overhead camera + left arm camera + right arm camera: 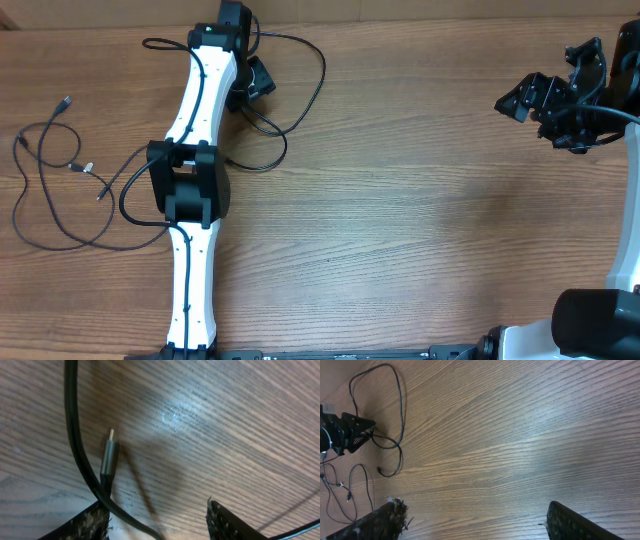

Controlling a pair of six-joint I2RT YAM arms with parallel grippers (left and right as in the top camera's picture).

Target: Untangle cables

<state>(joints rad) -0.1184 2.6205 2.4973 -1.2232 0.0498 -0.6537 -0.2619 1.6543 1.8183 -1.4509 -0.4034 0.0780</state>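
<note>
Thin black cables lie on the wooden table. One long cable (pixel 322 70) loops from the left arm's far end out to the right and back under the arm. Another cable (pixel 24 200) lies in loose loops at the far left, with small plug ends (pixel 80 167). My left gripper (pixel 256 80) is low over the table and open. In the left wrist view a black cable (pixel 75 445) runs down between its open fingers (pixel 157 512), next to a grey, silver-tipped plug (pixel 109 455). My right gripper (pixel 518 100) is open and empty at the far right (pixel 475 510).
The left arm (pixel 195 150) stretches up the left half of the table and covers part of the cables. The right wrist view shows the cable loops (pixel 400 405) far off at its upper left. Bare wood (pixel 420 200) lies between the arms.
</note>
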